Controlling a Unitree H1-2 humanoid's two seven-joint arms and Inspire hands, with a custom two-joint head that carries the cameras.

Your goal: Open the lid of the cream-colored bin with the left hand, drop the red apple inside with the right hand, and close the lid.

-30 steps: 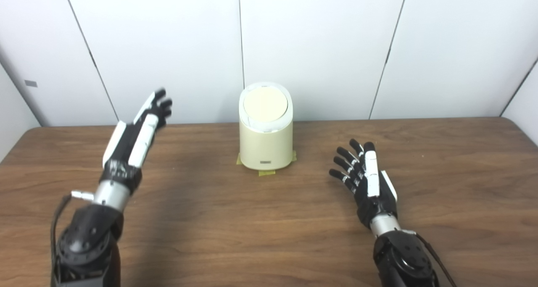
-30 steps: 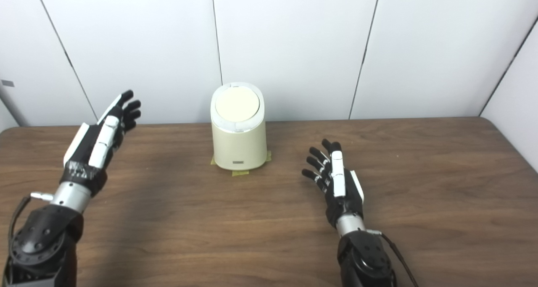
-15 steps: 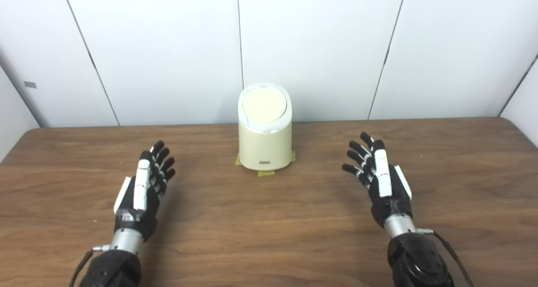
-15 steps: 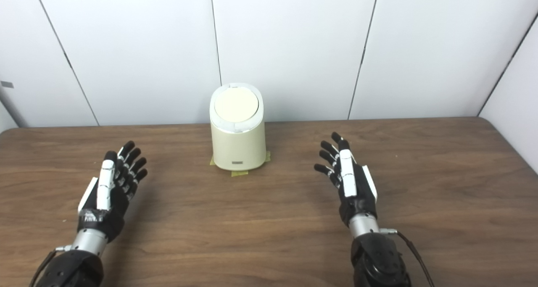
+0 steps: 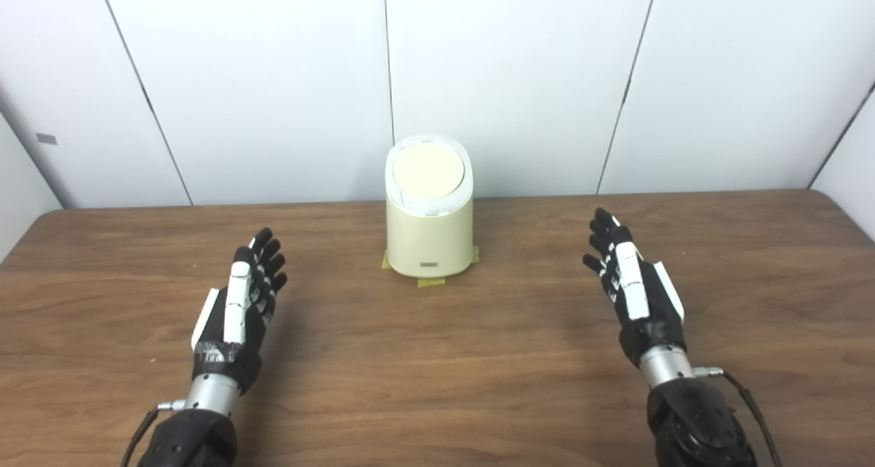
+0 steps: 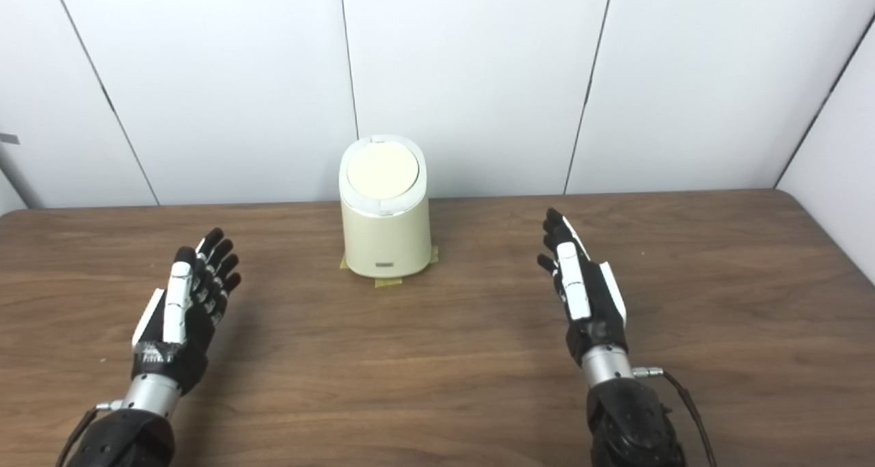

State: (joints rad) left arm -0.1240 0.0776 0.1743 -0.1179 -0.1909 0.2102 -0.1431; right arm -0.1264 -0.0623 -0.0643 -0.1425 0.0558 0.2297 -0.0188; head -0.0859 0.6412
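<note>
Cream-coloured plastic: one small bin (image 5: 429, 228) stands upright toward the far side of a brown wooden table (image 5: 437, 385), in front of white wall panels. Its round lid (image 5: 428, 171) lies flat and closed on top. Bits of yellow tape (image 5: 432, 282) show at the foot of the bin.

Two robot hands rest low over the table, one on each side of the bin and well apart from it. The left hand (image 5: 240, 307) is released, fingers stretched forward and spread, holding nothing. The right hand (image 5: 636, 290) is likewise released and empty, turned edge-on with its fingers pointing away.

No red apple can be seen anywhere — not on the table and not in either hand. Whether it lies inside the closed bin cannot be told.

Judging by the closed lid, the missing apple and both hands empty and clear, the task looks either finished or not begun; finished seems likelier.

Count: one bin, one lid, two hands, no apples in sight.
</note>
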